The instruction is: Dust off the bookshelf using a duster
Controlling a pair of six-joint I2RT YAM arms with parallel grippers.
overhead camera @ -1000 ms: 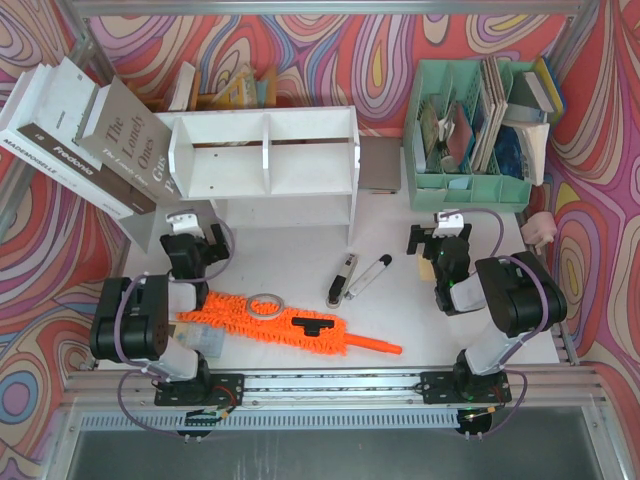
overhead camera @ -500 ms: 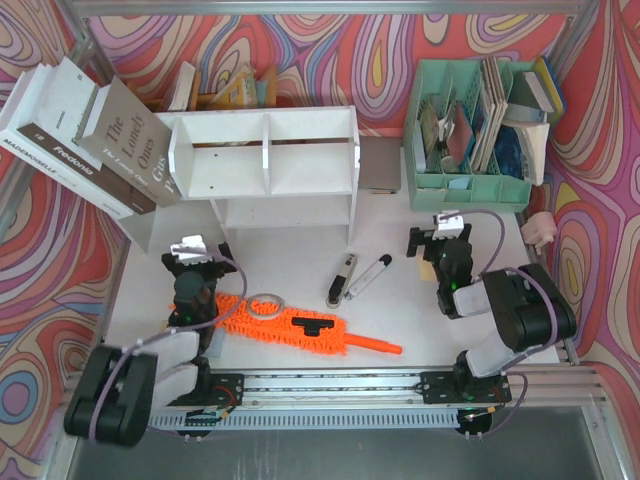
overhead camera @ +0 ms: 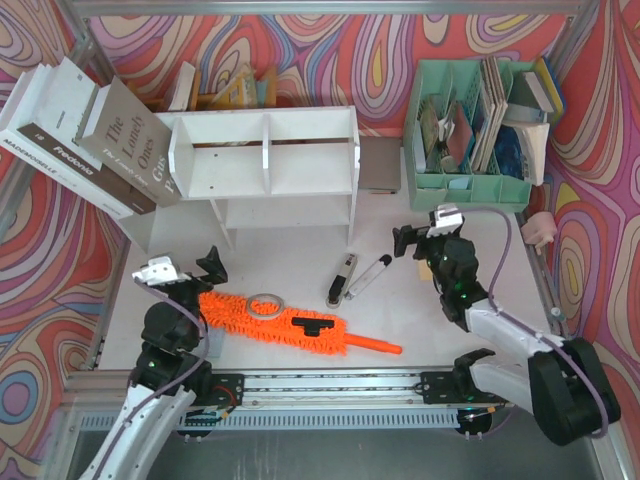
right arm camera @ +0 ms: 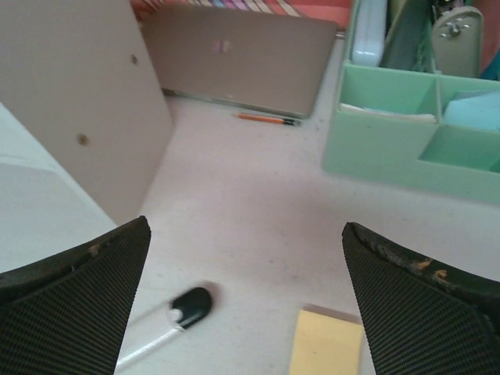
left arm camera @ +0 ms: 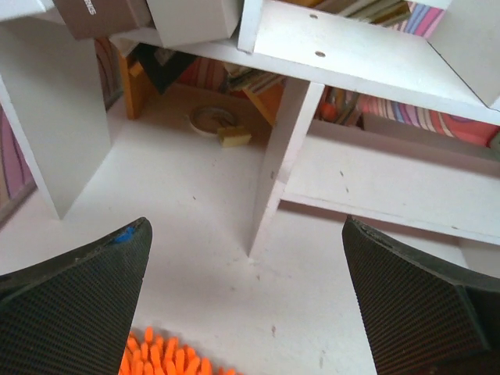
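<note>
Both jaw pairs spread, left gripper (overhead camera: 185, 268) near duster (overhead camera: 235, 315) end, right gripper (overhead camera: 424, 232) near bookshelf (overhead camera: 300, 125) right edge

The whole table (overhead camera: 300, 250) is viewed from above, behind the arm bases (overhead camera: 215, 388). The left wrist view is taken raised and close, with the bookshelf (left arm camera: 367, 55) straight ahead of the left pincer (left arm camera: 244, 226). Ahead of the right pincer (right arm camera: 244, 226), the bookshelf's end panel and the mint organiser (right arm camera: 391, 148) are framed. The bookshelf is shared by all three views.
</note>
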